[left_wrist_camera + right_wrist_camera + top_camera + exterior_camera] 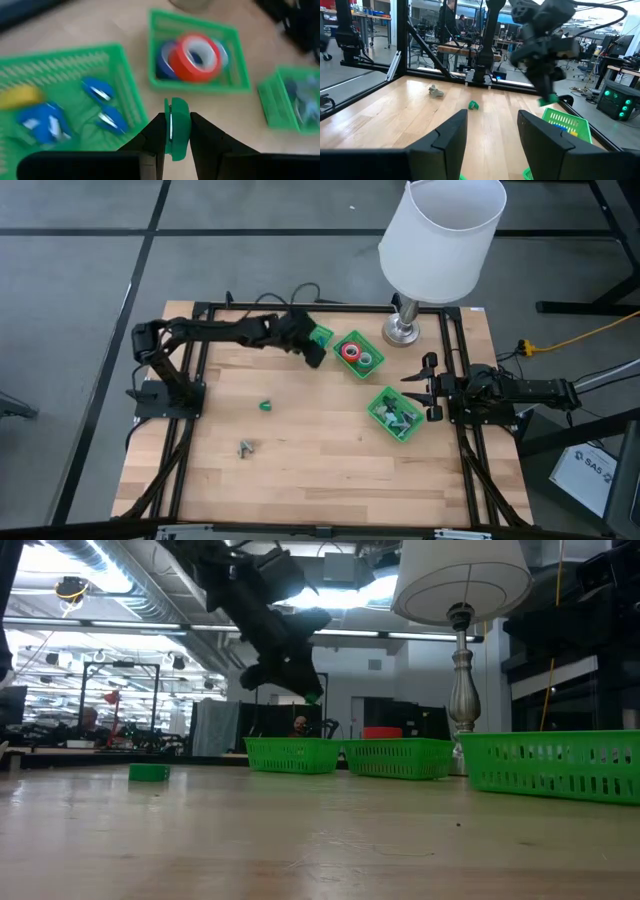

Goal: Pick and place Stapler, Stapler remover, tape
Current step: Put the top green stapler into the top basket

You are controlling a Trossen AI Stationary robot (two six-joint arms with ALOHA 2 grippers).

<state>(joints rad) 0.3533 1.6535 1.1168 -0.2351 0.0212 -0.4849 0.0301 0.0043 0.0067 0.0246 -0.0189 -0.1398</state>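
Observation:
My left gripper (312, 348) hangs above the table between the far-left green tray (321, 335) and the middle tray (358, 356), shut on a small green stapler remover (176, 129) seen edge-on. The middle tray (197, 52) holds a red roll (196, 56) and blue rolls. The left tray (60, 100) holds blue pieces and a yellow one. Another small green piece (266, 406) and a grey piece (245, 447) lie on the bare wood. My right gripper (425, 388) waits open at the table's right edge beside the third tray (395, 413). My left gripper pinches the green stapler remover by its flat faces (179, 117), one finger (152, 137) on each side, coming from above at a slant. The stapler remover is held between the fingers, lifted clear above the trays, its lower end (312, 697) showing below the fingers in the low view.
A lamp with a metal base (404, 330) and a wide white shade (445, 235) stands at the far edge, right of the trays. Black frame rails (200, 360) run along the table's sides. Open wood (300, 470) lies toward the near edge.

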